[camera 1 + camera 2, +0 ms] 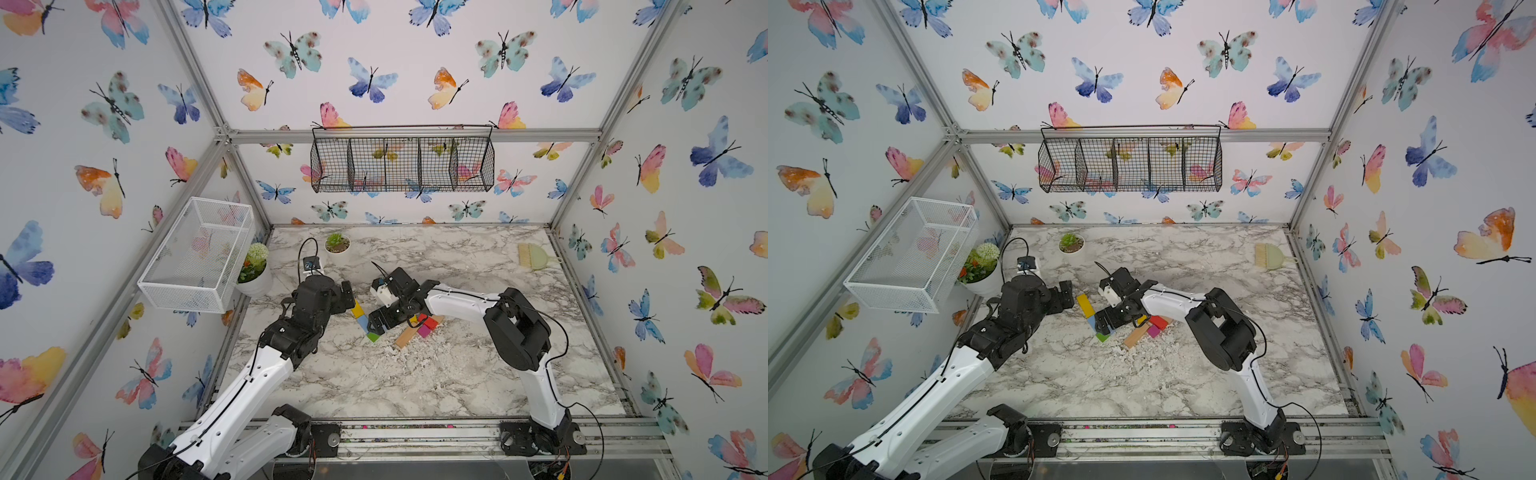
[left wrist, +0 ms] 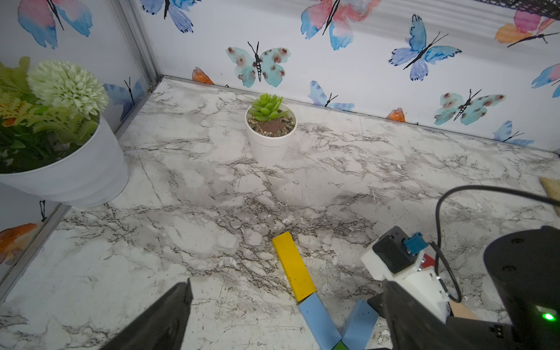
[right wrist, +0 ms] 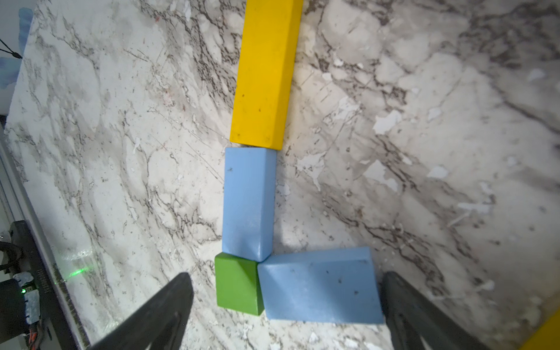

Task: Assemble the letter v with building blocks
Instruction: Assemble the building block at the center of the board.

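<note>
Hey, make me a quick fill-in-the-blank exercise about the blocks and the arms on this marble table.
1. The cube at the corner of the half-built V is ___.
2. The yellow bar lies end to end with a shorter bar coloured ___.
3. The right tool, close by that cube, has its jaws ___.
4. The succulent stands in a pot coloured ___.
Missing words: green; light blue; open; white.

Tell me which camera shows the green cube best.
The right wrist view: the green cube shows close up, whole and sharp. The left wrist view catches only a sliver at the frame edge; both top views show it tiny.
</note>
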`<action>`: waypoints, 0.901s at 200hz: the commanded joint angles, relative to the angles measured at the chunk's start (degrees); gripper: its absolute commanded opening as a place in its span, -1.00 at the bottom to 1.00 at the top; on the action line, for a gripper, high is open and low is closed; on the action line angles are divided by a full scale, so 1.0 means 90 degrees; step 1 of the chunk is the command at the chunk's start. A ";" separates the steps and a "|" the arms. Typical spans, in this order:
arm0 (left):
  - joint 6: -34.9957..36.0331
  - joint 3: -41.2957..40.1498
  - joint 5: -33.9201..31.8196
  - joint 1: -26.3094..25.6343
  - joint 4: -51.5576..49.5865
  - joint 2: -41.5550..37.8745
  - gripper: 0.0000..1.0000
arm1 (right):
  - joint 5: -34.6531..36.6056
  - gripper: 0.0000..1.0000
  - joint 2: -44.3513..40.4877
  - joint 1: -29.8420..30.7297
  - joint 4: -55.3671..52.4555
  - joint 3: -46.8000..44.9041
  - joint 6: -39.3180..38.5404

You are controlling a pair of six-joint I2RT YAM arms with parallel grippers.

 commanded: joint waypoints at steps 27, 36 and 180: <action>0.0026 -0.0061 0.0072 0.0035 0.0086 -0.0040 0.97 | 0.0277 0.97 -0.0191 0.0065 -0.0275 -0.0139 0.0005; 0.0021 -0.0060 0.0073 0.0029 0.0085 -0.0035 0.97 | 0.0400 0.98 -0.0260 0.0064 -0.0329 -0.0121 0.0004; 0.0348 0.1235 0.1433 -0.0307 -0.0025 0.2055 0.97 | 0.1905 0.98 -0.3086 -0.0951 -0.0168 -0.2908 0.0707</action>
